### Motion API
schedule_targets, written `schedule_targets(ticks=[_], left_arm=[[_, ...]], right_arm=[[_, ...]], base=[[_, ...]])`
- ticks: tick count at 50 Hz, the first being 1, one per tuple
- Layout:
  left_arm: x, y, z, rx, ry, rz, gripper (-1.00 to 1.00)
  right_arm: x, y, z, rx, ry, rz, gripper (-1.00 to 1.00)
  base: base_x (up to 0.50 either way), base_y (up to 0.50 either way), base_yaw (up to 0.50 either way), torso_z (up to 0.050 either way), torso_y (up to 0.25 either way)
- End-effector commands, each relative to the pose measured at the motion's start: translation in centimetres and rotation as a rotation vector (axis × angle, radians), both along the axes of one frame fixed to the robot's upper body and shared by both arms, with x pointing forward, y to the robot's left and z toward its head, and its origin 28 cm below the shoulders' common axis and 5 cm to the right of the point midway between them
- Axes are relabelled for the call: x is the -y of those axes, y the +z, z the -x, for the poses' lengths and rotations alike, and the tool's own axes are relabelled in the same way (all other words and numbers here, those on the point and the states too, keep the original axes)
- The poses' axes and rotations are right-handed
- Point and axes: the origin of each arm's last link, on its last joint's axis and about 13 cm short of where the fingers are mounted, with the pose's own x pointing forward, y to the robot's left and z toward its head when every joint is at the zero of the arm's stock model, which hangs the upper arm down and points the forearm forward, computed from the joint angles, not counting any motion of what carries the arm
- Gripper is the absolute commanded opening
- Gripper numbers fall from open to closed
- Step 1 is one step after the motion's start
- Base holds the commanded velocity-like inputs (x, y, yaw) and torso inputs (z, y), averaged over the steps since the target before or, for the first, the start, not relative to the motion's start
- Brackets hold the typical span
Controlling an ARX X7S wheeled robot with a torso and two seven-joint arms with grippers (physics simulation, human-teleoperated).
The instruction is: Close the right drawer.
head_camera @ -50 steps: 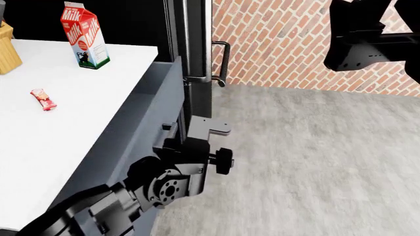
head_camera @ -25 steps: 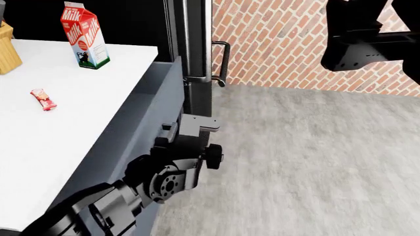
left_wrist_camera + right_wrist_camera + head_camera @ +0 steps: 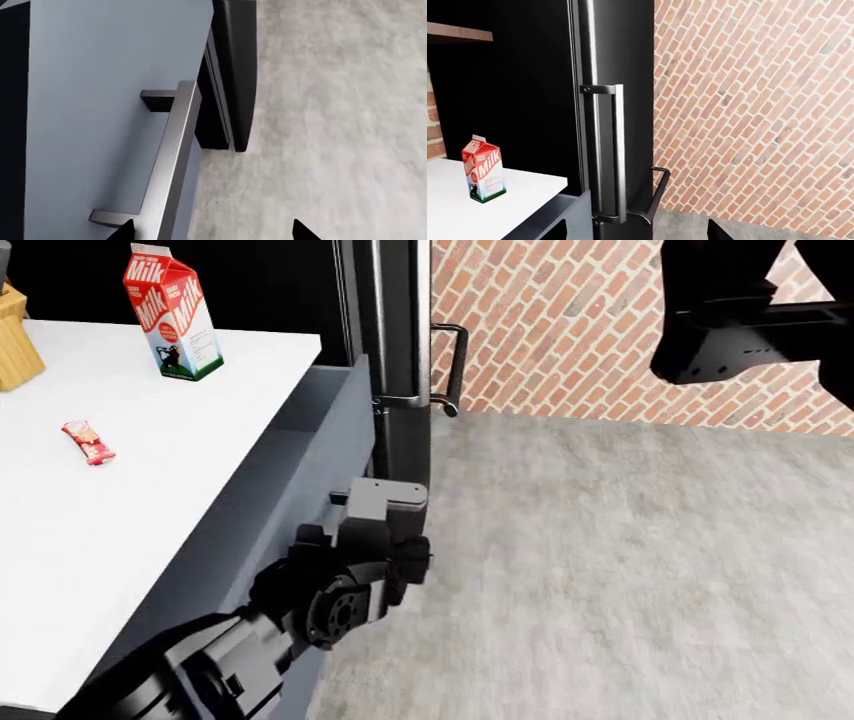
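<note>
The left tool point(image 3: 380, 502), fingers apart and empty, sits against the drawer point(image 3: 287, 475) front by its handle point(image 3: 167, 165), under the white surface point(image 3: 120, 500). Push squarely, staying flat on the panel.

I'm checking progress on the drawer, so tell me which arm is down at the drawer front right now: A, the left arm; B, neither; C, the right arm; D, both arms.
A: in the head view the left gripper sits against the drawer front, while the right gripper is raised high by the brick wall.
</note>
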Motion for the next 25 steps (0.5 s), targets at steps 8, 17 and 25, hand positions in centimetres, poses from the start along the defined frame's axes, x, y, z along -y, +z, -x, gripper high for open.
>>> schedule_targets(ticks=[8, 17, 25], left_arm=[[-1.8, -1.0, -0.8, -0.014, 0.066, -0.026, 1.00], [-2.3, -1.2, -1.0, -0.012, 0.082, -0.037, 1.00], [-2.8, -1.5, -1.1, -0.018, 0.101, -0.049, 1.00]], right_arm=[[-0.1, 0.0, 0.0, -0.001, 0.002, 0.002, 1.00], [-0.2, -0.1, 0.0, -0.001, 0.003, 0.005, 1.00], [-0.1, 0.0, 0.1, 0.002, 0.003, 0.004, 1.00]], base=[[0.00, 0.00, 0.00, 0.000, 0.000], [0.00, 0.00, 0.00, 0.000, 0.000], [0.00, 0.00, 0.00, 0.000, 0.000]])
